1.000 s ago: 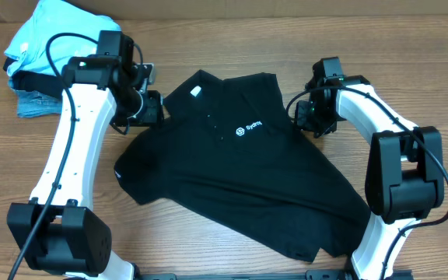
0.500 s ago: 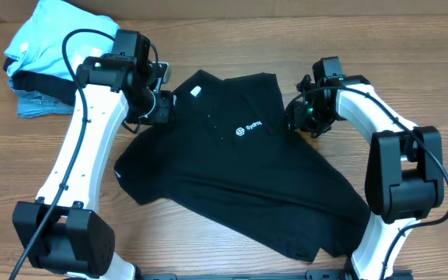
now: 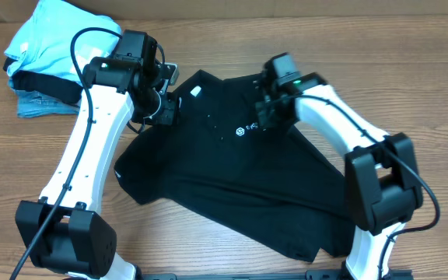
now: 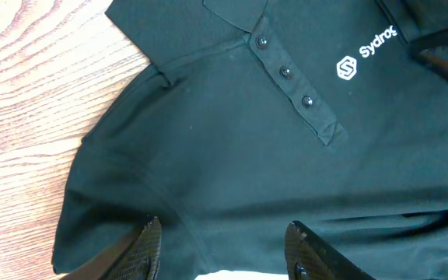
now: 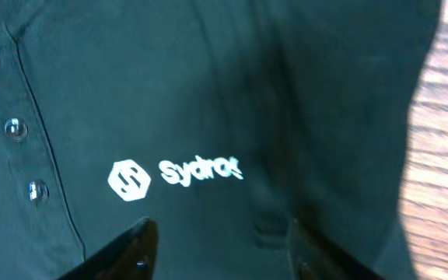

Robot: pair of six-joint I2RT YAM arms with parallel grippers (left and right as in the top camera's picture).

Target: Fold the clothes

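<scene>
Fingers point(image 4: 145, 247) on my left gripper point(image 4: 222, 253) stand spread with nothing between them, hanging over the shoulder of the shirt point(image 3: 232, 179) just beside the buttons point(image 4: 285, 72). My right gripper point(image 5: 218, 250) is spread the same way and empty, poised over the chest just beside the white logo point(image 5: 173, 175). I cannot tell whether the right gripper's tips touch the cloth.

The shirt lies face up and askew on the table point(image 3: 169, 241), collar point(image 3: 197, 84) toward the far edge, hem running off toward my right base, with loose ridges across the body. A light-blue garment point(image 3: 53, 31) sits folded on a small pile, well apart at the far left.

What worries me is the pinch. Closing here, in the middle of a flat panel, I may catch only the top layer, and the back would trail and bunch. Both of my wrists are also near each other over the chest, so a careless sweep inward could knock them together. And because the shirt lies crooked, any fold I make now would likely come out skewed.
</scene>
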